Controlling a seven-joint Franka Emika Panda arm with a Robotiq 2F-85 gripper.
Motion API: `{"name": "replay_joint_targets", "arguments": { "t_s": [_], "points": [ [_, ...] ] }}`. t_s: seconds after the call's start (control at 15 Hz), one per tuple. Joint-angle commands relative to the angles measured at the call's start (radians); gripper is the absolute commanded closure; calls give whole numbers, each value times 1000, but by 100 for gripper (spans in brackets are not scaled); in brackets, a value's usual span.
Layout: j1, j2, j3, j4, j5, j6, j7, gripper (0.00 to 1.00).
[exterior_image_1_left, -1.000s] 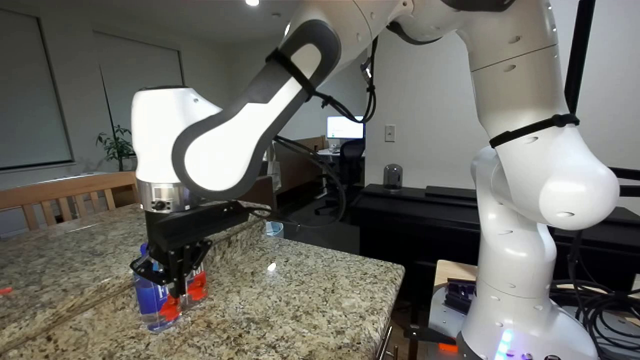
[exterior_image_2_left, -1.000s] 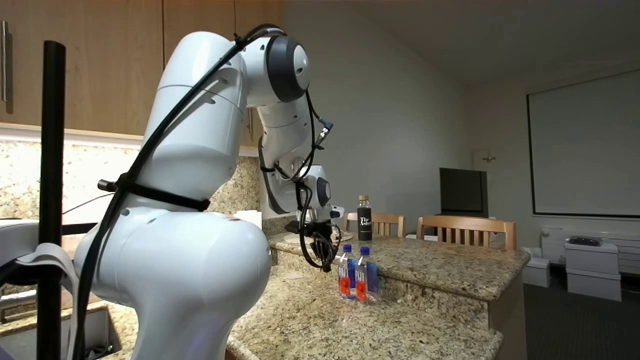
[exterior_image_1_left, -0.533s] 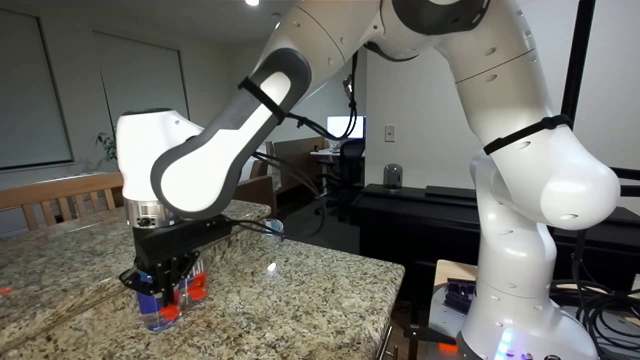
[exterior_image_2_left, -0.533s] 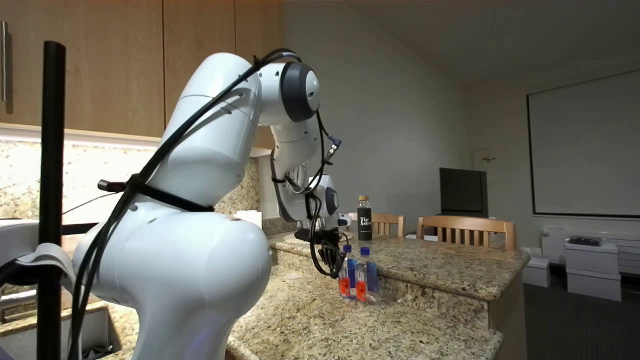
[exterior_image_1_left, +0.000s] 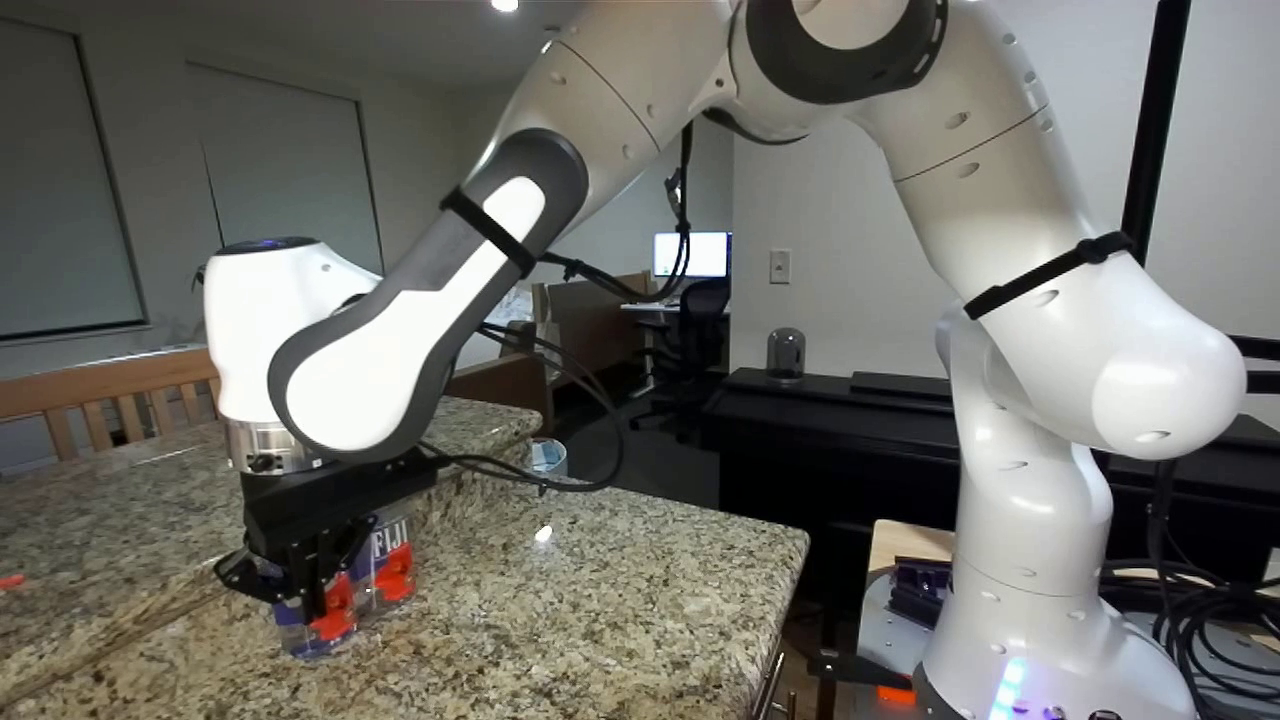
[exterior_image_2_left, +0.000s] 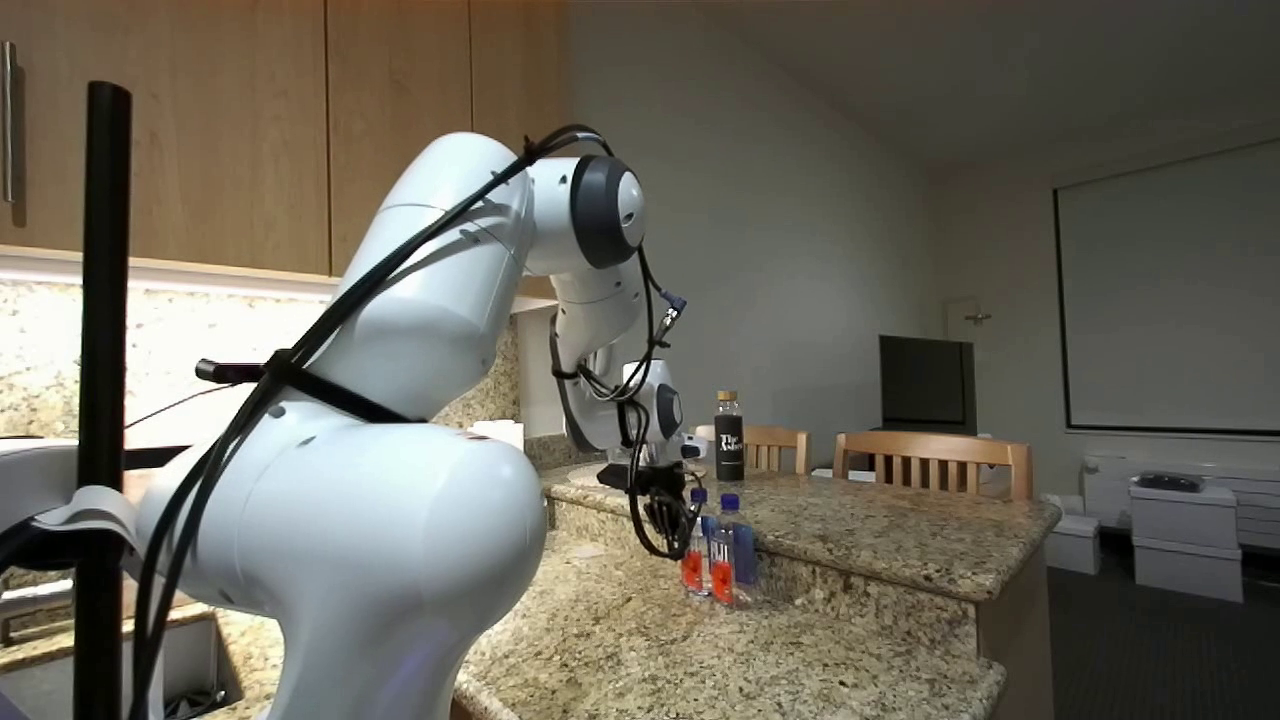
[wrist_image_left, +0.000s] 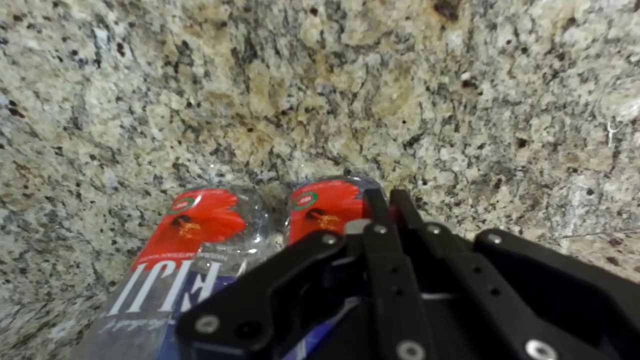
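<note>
My gripper (wrist_image_left: 391, 197) is shut, its two fingertips almost together and nothing held between them. It points down beside a clear water bottle (wrist_image_left: 325, 207) with a red flower on its label, and the fingers overlap that bottle's right edge in the wrist view. They are right up against it; contact is hard to confirm. A second matching bottle (wrist_image_left: 165, 270), marked FIJI, stands to its left. In an exterior view the gripper (exterior_image_1_left: 312, 608) covers much of the nearer bottle (exterior_image_1_left: 333, 625), with the second bottle (exterior_image_1_left: 393, 560) behind. Blue caps show on both bottles in an exterior view, near the gripper (exterior_image_2_left: 680, 550).
The bottles stand on a speckled granite counter (exterior_image_1_left: 600, 580), close to the wall of a raised ledge (exterior_image_2_left: 870, 520). A dark bottle with a cork-coloured cap (exterior_image_2_left: 729, 445) is on that ledge. Wooden chairs (exterior_image_2_left: 930, 460) stand beyond it. A cable loop (exterior_image_1_left: 600, 440) hangs off the arm.
The arm has come down and reached further out over the counter, bringing the shut gripper alongside the nearer bottle. That bottle has shifted slightly toward the other one.
</note>
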Motion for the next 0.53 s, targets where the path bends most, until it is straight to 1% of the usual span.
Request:
{"name": "replay_joint_targets", "arguments": {
  "t_s": [0.0,0.13,0.47],
  "points": [
    [17,16,-26,25,-12,-1,-6,92],
    [15,2,-23,17,-5,-1,-14,92],
    [0,-64,10,-20,37,-34,-43,92]
  ]
}}
